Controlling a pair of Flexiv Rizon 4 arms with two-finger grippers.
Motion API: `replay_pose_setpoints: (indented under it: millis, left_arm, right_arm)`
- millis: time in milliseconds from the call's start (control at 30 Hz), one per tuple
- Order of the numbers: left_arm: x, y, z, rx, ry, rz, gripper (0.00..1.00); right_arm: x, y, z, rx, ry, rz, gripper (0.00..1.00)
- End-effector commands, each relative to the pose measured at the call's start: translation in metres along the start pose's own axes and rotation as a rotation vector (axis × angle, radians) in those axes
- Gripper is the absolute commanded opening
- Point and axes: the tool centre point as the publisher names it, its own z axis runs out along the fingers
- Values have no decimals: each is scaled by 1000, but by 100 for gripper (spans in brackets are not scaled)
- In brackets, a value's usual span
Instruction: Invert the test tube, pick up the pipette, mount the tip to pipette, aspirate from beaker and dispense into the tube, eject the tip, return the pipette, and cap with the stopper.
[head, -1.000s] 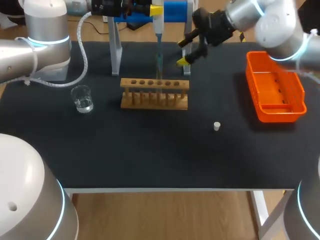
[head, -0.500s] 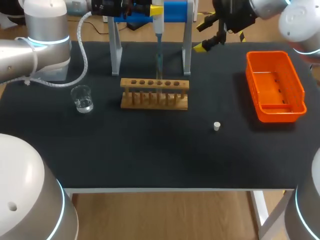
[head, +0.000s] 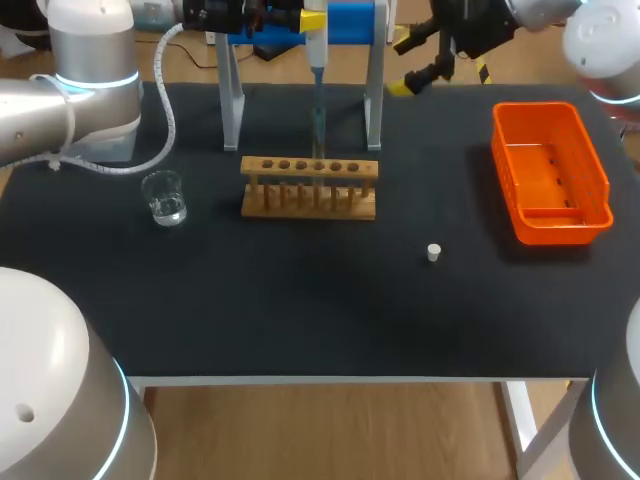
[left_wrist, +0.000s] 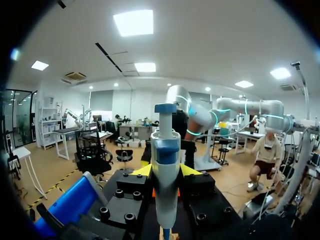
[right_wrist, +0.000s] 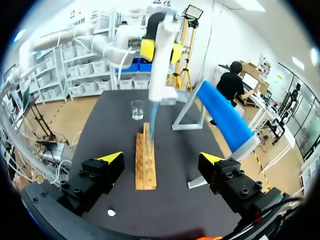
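Observation:
My left gripper (head: 312, 20) is shut on the white pipette (head: 316, 60), holding it upright over the wooden tube rack (head: 310, 187). The blue tip (head: 318, 125) reaches down to a middle hole of the rack; I cannot make out the tube there. In the left wrist view the pipette (left_wrist: 165, 185) stands between the yellow tips of the left gripper (left_wrist: 166, 170). My right gripper (head: 415, 62) hangs open and empty at the table's far edge, right of the stand. From the right gripper (right_wrist: 162, 157) I look along the rack (right_wrist: 145, 160) to the beaker (right_wrist: 136, 110).
A glass beaker (head: 164, 197) with some water stands left of the rack. The small white stopper (head: 433, 252) lies to the rack's front right. An orange bin (head: 550, 170) sits at the right edge. The blue-topped pipette stand (head: 374, 100) rises behind the rack.
My right gripper has drawn back from beside the rack, up and to the right, toward the table's far edge, still open. The left arm and pipette have stayed put.

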Motion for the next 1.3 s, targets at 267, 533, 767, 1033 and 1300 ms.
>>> replay_pose_setpoints:
  millis: [267,533,767,1033,1300]
  left_arm:
    - [0,0,0,0,-1,1,0]
    - [0,0,0,0,-1,1,0]
    - [0,0,0,0,-1,1,0]
    - [0,0,0,0,-1,1,0]
    - [0,0,0,0,-1,1,0]
  right_arm:
    - [8,49,-66,-77,-66,70,100]
    - [4,91,-71,-92,-86,81,100]
    - [-3,136,-63,-101,-63,65,0]
    - [-12,178,-51,-132,-7,90,0]
    - [-15,205,-38,-151,8,92,0]
